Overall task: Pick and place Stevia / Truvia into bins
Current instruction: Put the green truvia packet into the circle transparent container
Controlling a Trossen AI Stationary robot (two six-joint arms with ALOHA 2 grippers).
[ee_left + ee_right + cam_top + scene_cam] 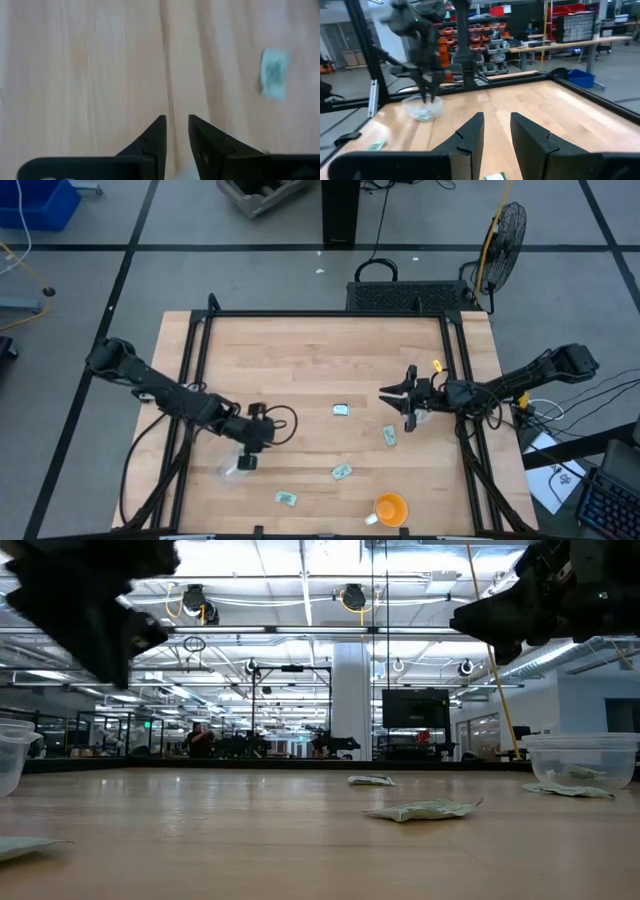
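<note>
Left gripper (pixel 247 463) hangs just beside the left bin (pixel 229 473), its fingers close together with only a thin gap and nothing seen between them.

Right gripper (pixel 397 402) is at about 3 o'clock on the table (pixel 300 360), beside the right bin (pixel 424 417), its fingers a little apart and holding nothing. From the right wrist view, the left bin (pixel 423 108) is a clear cup with pale sachets lying in its bottom, and the left arm's fingertips (pixel 427 92) only line up with its mouth. Loose Stevia sachets lie flat on the wood: one near the table centre (pixel 341 410), one at about 4 o'clock (pixel 389 436), one at 5 o'clock (pixel 342 472) and one at 6 o'clock (pixel 286 498). An orange cup (pixel 390 509) stands near the front edge, at about 5 o'clock, apart from both bins.
</note>
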